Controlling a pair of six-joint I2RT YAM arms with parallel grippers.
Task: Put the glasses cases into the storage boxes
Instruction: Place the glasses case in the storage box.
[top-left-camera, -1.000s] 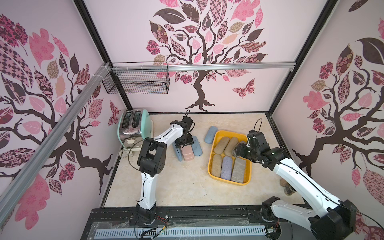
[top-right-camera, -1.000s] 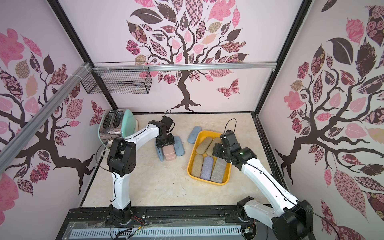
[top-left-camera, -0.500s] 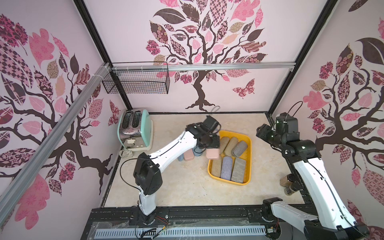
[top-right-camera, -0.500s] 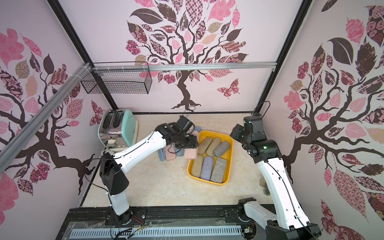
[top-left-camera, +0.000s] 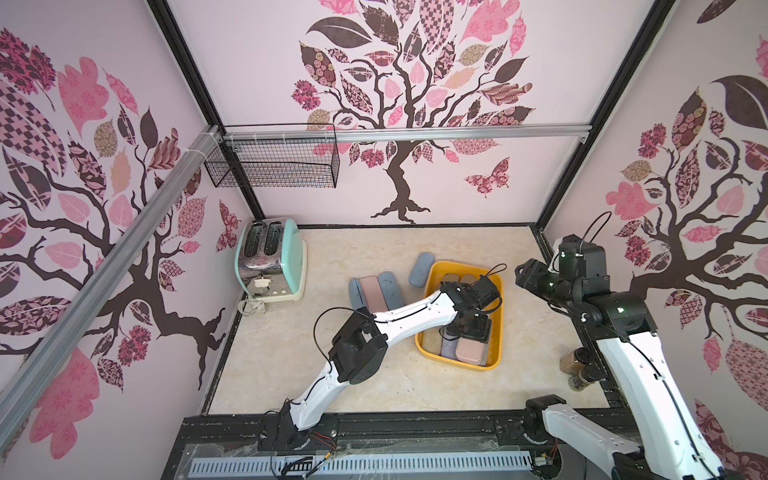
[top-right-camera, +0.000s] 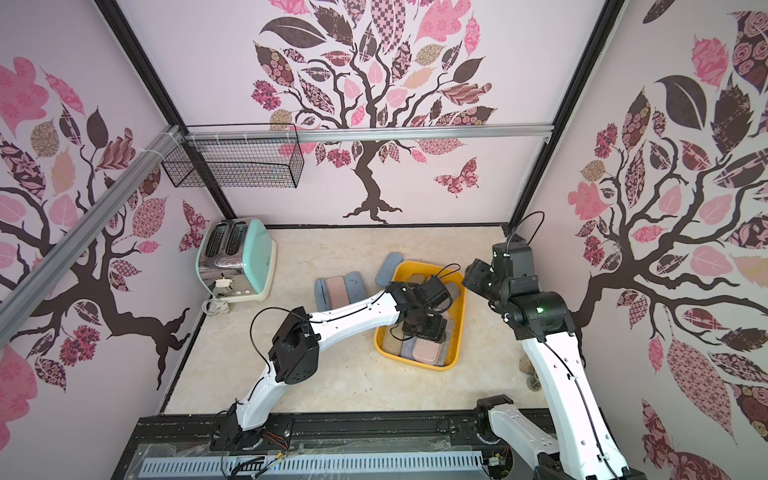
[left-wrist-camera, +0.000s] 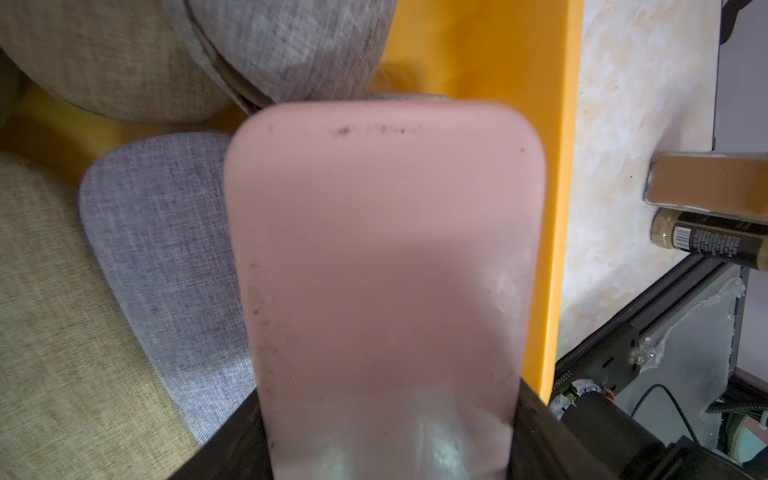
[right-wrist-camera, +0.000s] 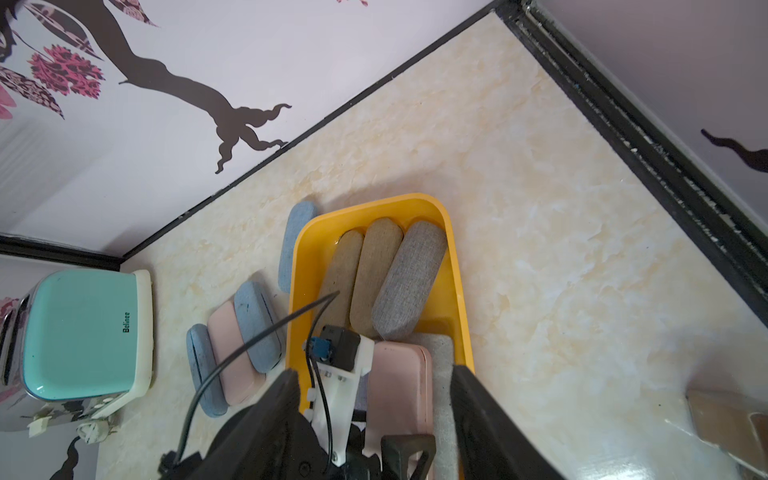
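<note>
The yellow storage box (top-left-camera: 460, 364) (top-right-camera: 419, 362) stands right of the table's middle with several fabric glasses cases in it: tan and grey ones (right-wrist-camera: 409, 278) at its far end, a lavender one (left-wrist-camera: 166, 249) at its near end. My left gripper (top-left-camera: 467, 330) (left-wrist-camera: 384, 428) is over the near end, shut on a smooth pink case (left-wrist-camera: 382, 249) (right-wrist-camera: 399, 382) that lies over a grey case there. My right gripper (top-left-camera: 524, 276) (right-wrist-camera: 376, 374) hangs open, high beside the box's far right corner, holding nothing. Left of the box lie a blue case (top-left-camera: 420, 269) and a blue-pink-blue row (top-left-camera: 373, 293).
A mint toaster (top-left-camera: 270, 266) with its plug stands at the far left. A black wire basket (top-left-camera: 274, 162) hangs from the rail on the back wall. Spice jars (top-left-camera: 579, 368) (left-wrist-camera: 706, 241) stand by the right wall, near the front edge.
The left arm carried the pink case from the row on the table, past the box's left edge, over its near end. The right arm left a grey case in the box and rose to the right.
</note>
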